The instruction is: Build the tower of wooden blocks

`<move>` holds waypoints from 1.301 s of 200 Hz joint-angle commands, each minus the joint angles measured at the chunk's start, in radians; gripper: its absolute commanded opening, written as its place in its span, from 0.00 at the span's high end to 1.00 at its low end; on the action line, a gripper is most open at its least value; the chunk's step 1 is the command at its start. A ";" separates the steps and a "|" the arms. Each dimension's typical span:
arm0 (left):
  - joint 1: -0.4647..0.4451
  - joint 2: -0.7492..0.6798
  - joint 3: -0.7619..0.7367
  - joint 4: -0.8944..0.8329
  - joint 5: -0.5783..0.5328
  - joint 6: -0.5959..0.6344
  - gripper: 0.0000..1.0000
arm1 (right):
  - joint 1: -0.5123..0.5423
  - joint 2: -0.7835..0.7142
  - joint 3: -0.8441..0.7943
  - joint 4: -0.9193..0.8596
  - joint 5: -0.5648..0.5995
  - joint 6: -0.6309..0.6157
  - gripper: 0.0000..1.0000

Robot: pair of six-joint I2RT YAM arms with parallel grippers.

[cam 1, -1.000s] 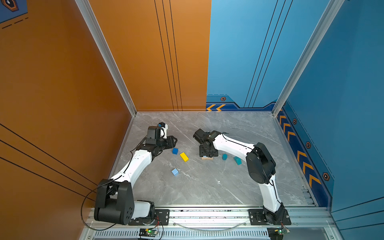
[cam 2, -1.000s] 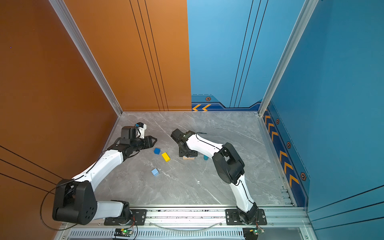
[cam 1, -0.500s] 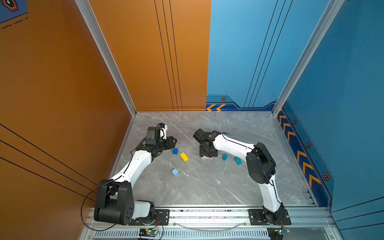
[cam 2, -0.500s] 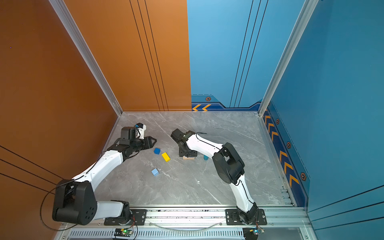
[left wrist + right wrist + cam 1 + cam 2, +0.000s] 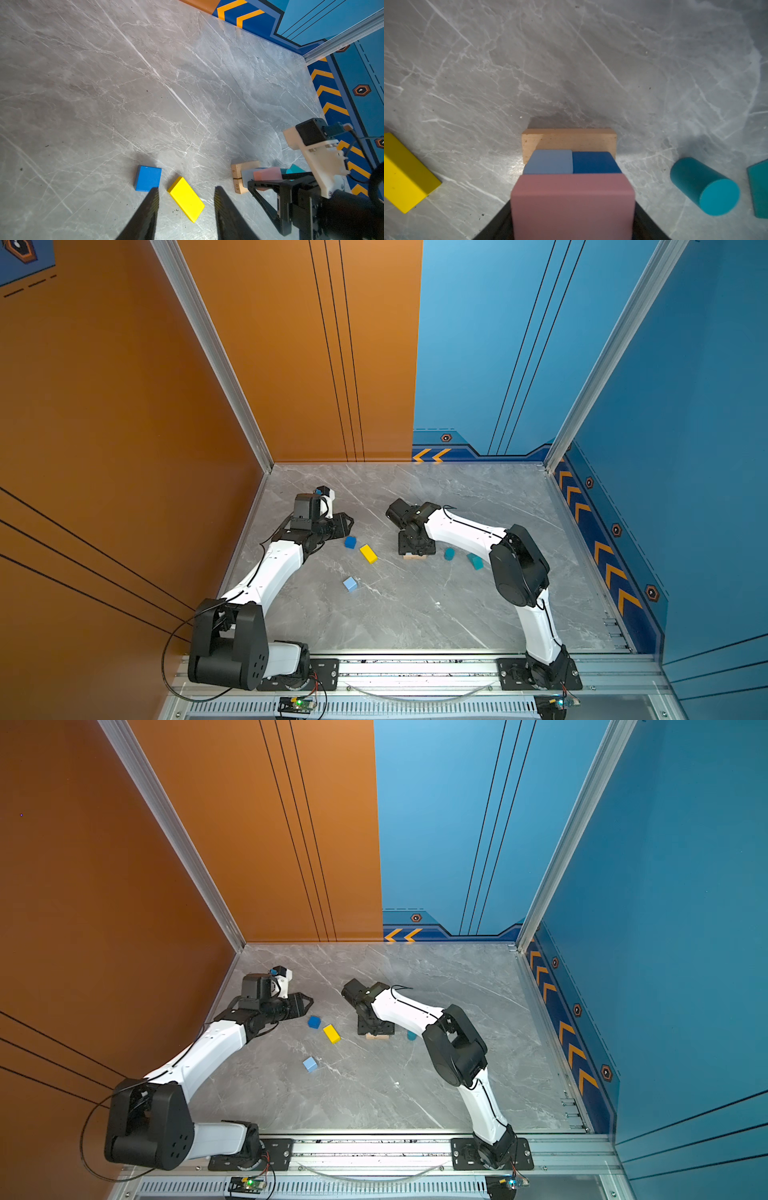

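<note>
My right gripper (image 5: 572, 207) is part open around the pink slab (image 5: 572, 199), which sits over a light blue cube (image 5: 549, 164) and a dark blue cube (image 5: 595, 163) on the tan planks (image 5: 569, 139). In a top view the right gripper (image 5: 417, 547) covers this low tower, with only a plank edge (image 5: 414, 557) showing. My left gripper (image 5: 186, 188) hangs open and empty, low over the floor. Just beyond its tips lie the yellow bar (image 5: 186, 198) and a blue cube (image 5: 148, 178). The teal cylinder (image 5: 705, 186) and teal prism (image 5: 760, 189) lie beside the tower.
Another light blue cube (image 5: 350, 584) lies alone nearer the front rail. The orange wall (image 5: 208, 489) runs close behind the left arm. The right arm's elbow (image 5: 517, 564) hangs over the floor to the right of the teal blocks.
</note>
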 commanded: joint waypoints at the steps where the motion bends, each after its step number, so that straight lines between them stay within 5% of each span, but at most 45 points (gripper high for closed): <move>1: 0.011 -0.022 -0.011 0.014 0.027 -0.004 0.54 | 0.008 0.019 0.006 0.001 -0.002 0.012 0.30; 98: 0.016 -0.027 -0.015 0.012 0.028 -0.004 0.54 | 0.008 0.013 0.004 0.001 0.003 0.012 0.16; 132: 0.016 -0.029 -0.014 0.011 0.029 -0.004 0.54 | 0.011 -0.008 0.002 0.002 0.013 0.007 0.00; 260: 0.018 -0.015 -0.002 -0.055 0.009 0.022 0.54 | 0.037 -0.215 -0.035 0.000 0.087 -0.006 0.00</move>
